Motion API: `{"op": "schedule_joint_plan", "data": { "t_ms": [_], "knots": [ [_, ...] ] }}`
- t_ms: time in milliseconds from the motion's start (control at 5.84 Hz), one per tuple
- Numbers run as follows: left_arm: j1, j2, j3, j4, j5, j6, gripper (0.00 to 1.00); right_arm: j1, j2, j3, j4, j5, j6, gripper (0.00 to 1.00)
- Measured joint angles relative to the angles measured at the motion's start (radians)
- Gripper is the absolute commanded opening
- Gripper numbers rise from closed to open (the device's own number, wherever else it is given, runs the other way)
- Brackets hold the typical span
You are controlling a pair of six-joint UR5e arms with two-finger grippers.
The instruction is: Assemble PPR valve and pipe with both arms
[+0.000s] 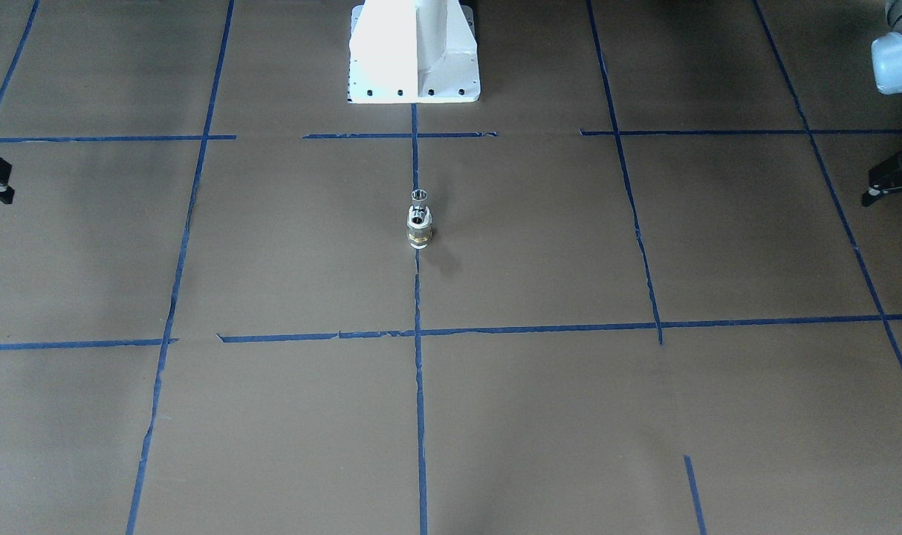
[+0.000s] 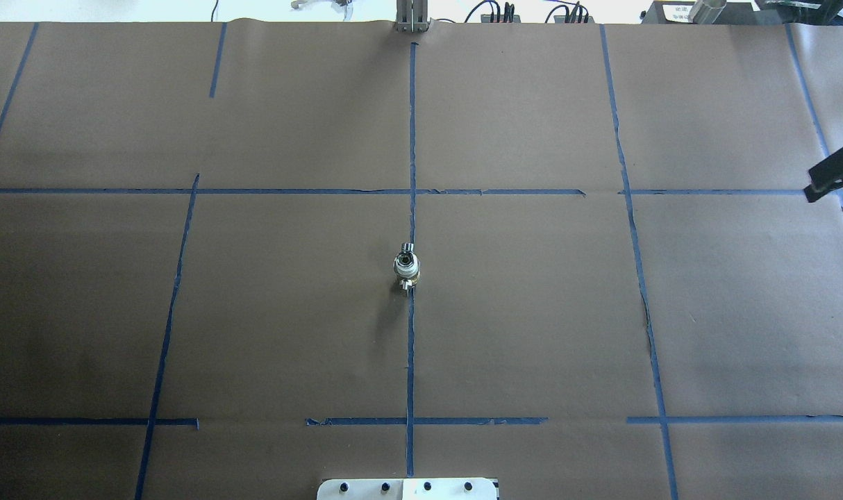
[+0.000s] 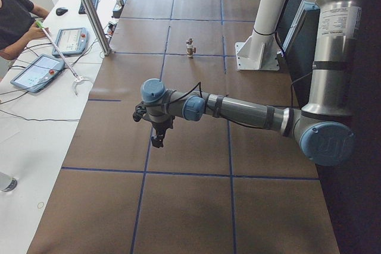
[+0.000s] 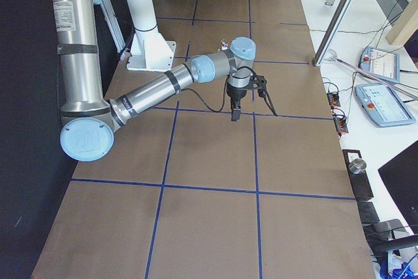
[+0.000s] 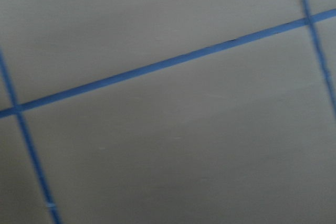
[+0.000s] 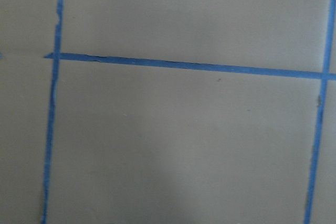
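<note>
Brown surface (image 1: 273, 245) gridded with blue tape. Left arm (image 3: 238, 111) and right arm (image 4: 163, 86) extended over it. Left gripper (image 3: 156, 141) and right gripper (image 4: 234, 115): opening cannot be told. Valve (image 1: 419, 232) stood upright at frame centre, pipe (image 1: 419, 196) at its top.

Showing dull brown across the flat paper-covered table (image 1: 570, 245), with thin blue tape lines (image 1: 420, 416) crossing in a rough grid. Showing white ends and a ribbed brass-coloured middle on the short cylindrical plastic valve (image 1: 419, 230). Glinting chrome on the tiny T-shaped metal pipe (image 1: 419, 195). Gleaming white on the metal pedestal base (image 1: 414, 59). Wearing silver-grey tubes, light-blue joint caps and black cables on the jointed left arm (image 3: 250, 111) and right arm (image 4: 150, 93), ending in black at the left gripper (image 3: 157, 141) and right gripper (image 4: 235, 114).
</note>
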Motion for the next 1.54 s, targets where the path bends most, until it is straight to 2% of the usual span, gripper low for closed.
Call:
{"op": "schedule_joint_plan", "data": {
  "t_ms": [342,514,685,1027,1541],
  "knots": [
    [-0.083,0.0,0.069,0.007,-0.02,0.084,1.0,0.189,-0.044,-0.215,0.008,0.058,-0.383,1.0],
    [-0.091,0.0,0.092,0.013,-0.028,0.082,1.0,0.219,-0.041,-0.308,0.064,0.067,-0.454,1.0],
    [-0.098,-0.005,0.102,0.048,-0.032,0.079,1.0,0.231,-0.042,-0.36,0.147,0.068,-0.456,1.0],
    [-0.106,-0.016,0.094,0.124,-0.037,0.079,1.0,0.25,-0.072,-0.327,0.199,0.069,-0.412,1.0],
    [-0.109,-0.046,0.089,0.128,-0.027,0.082,1.0,0.258,-0.087,-0.308,0.202,0.061,-0.416,1.0]
  ]
}}
